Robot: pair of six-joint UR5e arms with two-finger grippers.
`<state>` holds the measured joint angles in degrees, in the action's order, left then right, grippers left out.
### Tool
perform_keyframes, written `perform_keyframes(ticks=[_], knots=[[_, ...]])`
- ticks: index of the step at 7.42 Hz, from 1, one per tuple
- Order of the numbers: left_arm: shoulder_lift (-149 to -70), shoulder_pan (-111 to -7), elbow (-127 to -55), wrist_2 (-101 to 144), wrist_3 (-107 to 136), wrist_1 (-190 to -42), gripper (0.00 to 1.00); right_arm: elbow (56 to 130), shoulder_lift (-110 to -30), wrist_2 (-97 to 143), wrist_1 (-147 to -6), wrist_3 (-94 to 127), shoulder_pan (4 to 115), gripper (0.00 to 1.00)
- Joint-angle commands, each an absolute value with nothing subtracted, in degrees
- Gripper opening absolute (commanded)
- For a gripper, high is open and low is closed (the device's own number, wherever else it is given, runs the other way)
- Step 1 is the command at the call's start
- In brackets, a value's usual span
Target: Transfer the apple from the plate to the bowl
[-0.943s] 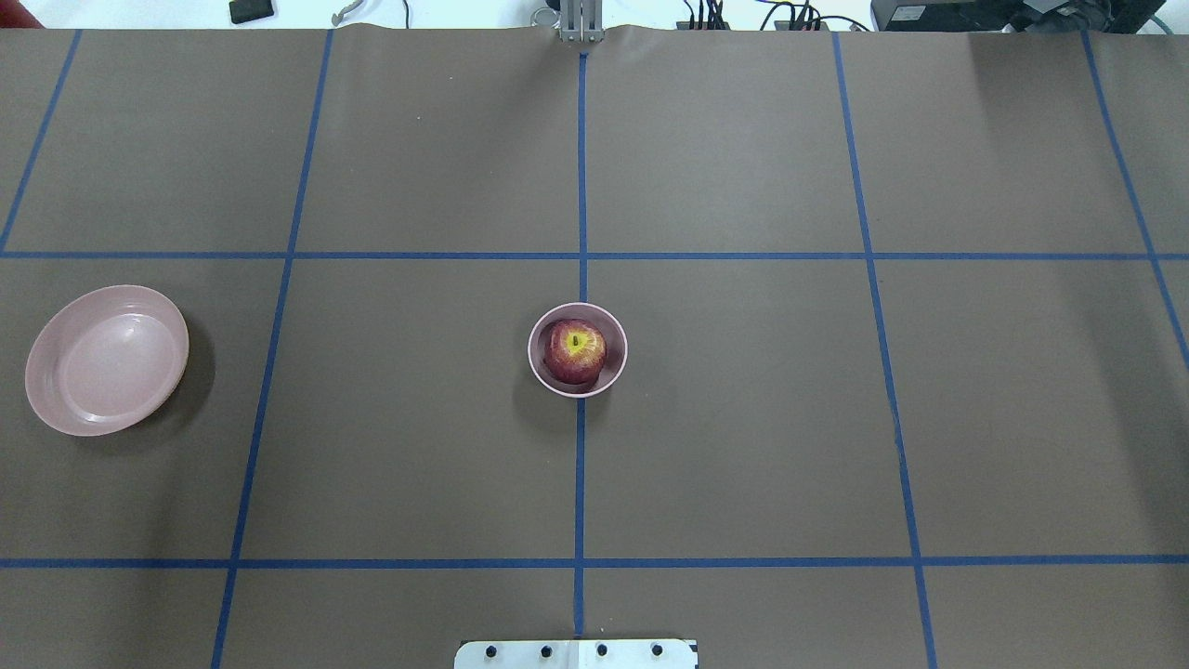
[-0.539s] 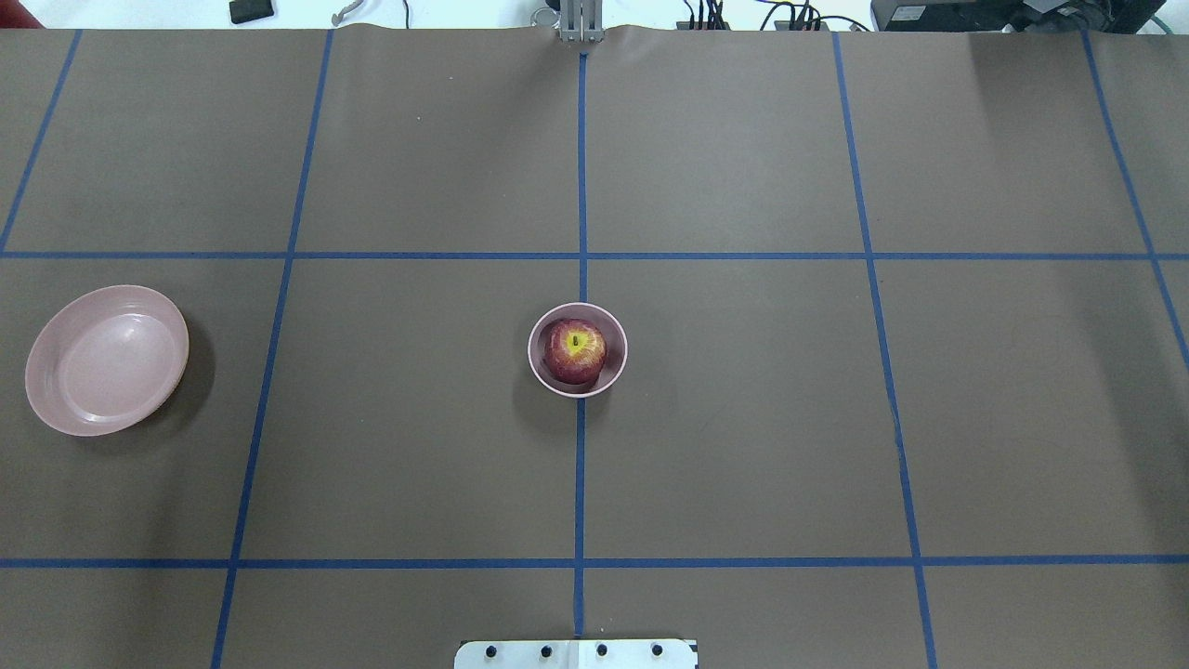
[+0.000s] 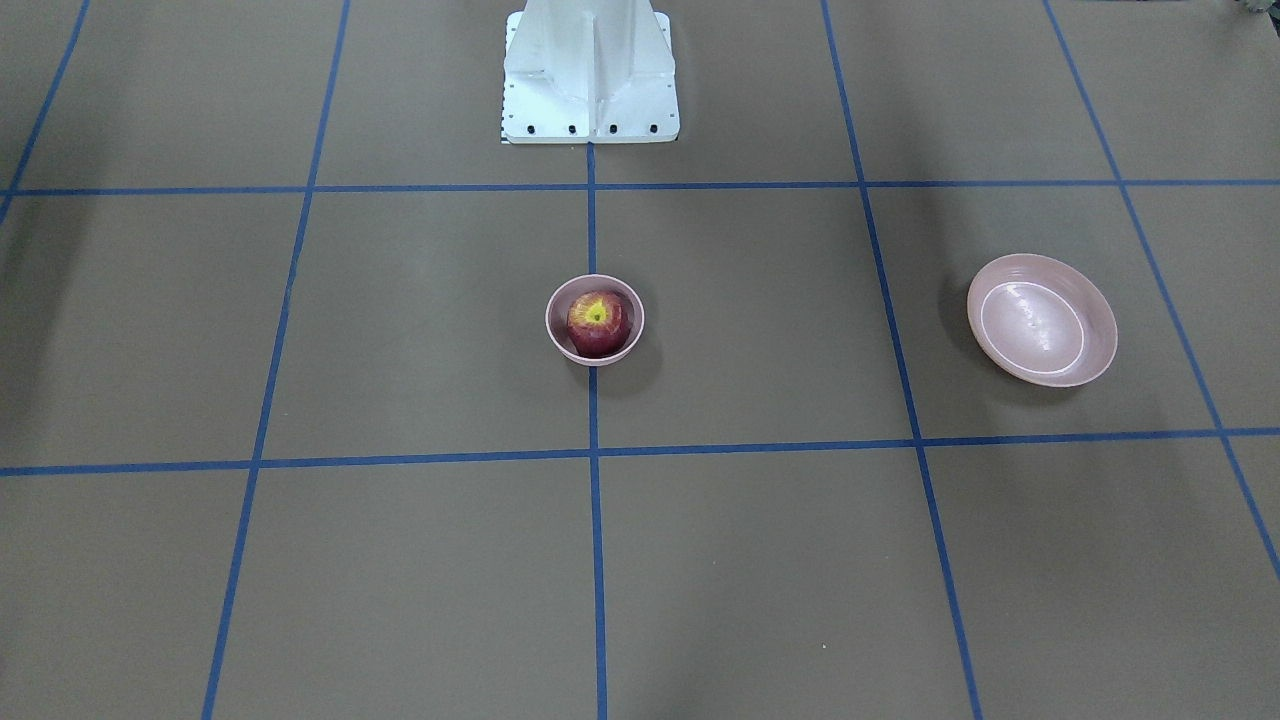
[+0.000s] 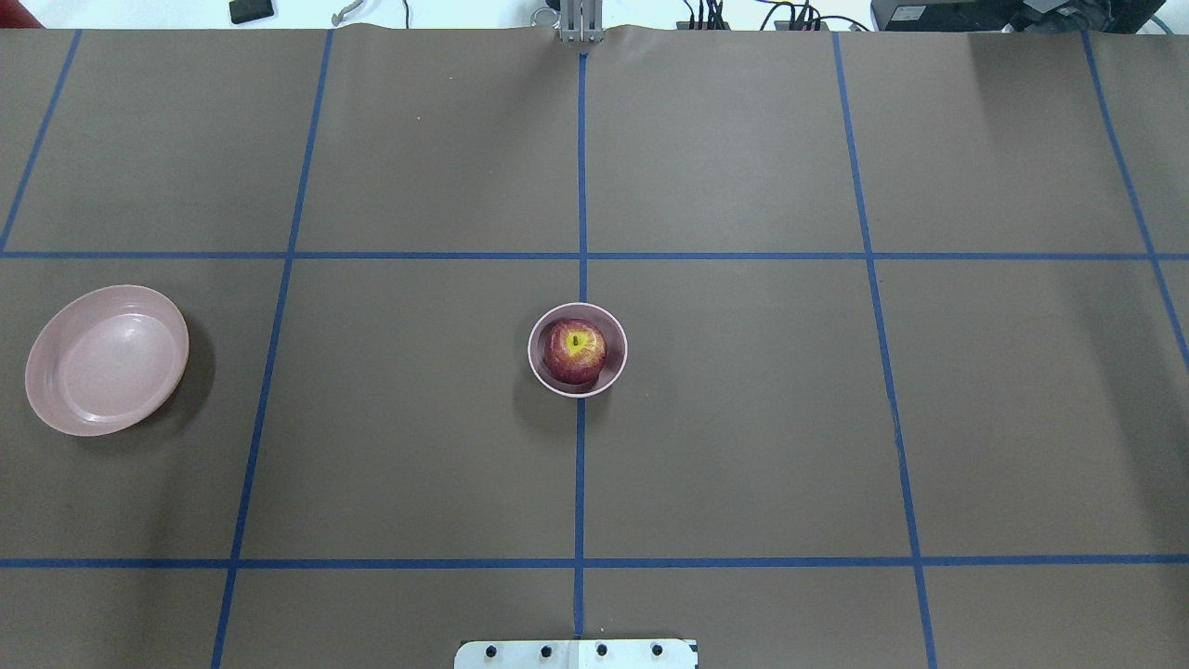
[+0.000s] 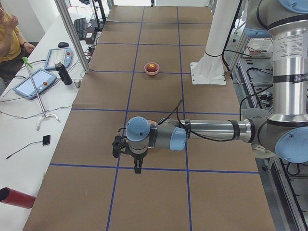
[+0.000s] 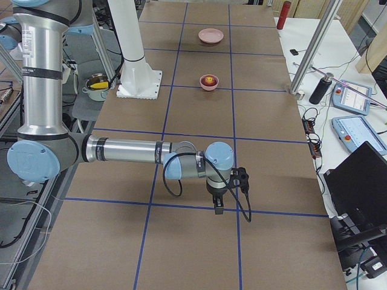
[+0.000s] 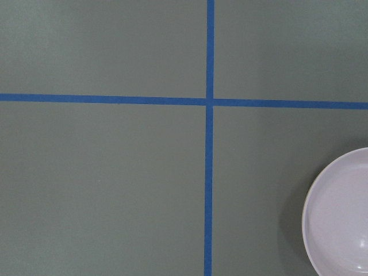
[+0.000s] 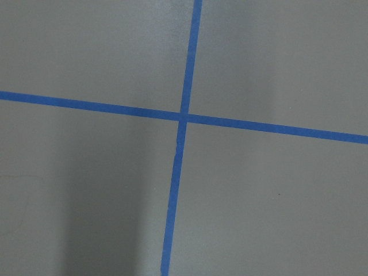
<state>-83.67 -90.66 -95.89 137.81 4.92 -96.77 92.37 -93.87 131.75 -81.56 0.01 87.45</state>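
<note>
Overhead view: I see the apple (image 4: 574, 350) resting inside the bowl (image 4: 620, 367) at the centre of the table (image 4: 743, 418). The plate (image 4: 107, 360) lies well apart, at the bowl's 9 o'clock. Side views: the left gripper (image 5: 137, 167) and right gripper (image 6: 218, 207) point down above the table. I cannot tell how wide either pincer stands.

The brown table (image 4: 743, 418) is divided into big squares by blue tape lines (image 4: 580, 186). The bowl (image 4: 617, 370) stands near the middle of the table, right on the central line. The plate (image 4: 107, 360) stands well apart from it, toward the robot's left end. The white robot base (image 3: 590, 80) sits at the robot's edge.
</note>
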Motion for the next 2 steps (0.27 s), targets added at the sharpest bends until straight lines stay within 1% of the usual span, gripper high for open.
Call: perform_keyframes(ticks=[1,2], knots=[[-83.67,-90.70,-95.89,137.81,4.92,-96.77,0.98,92.37,-93.87,131.75,-81.56,0.00,87.45,1.00],[-83.67,-90.70,-95.80,137.81,4.92,-96.77,0.98,92.37,-93.87,131.75,-81.56,0.00,87.45,1.00]])
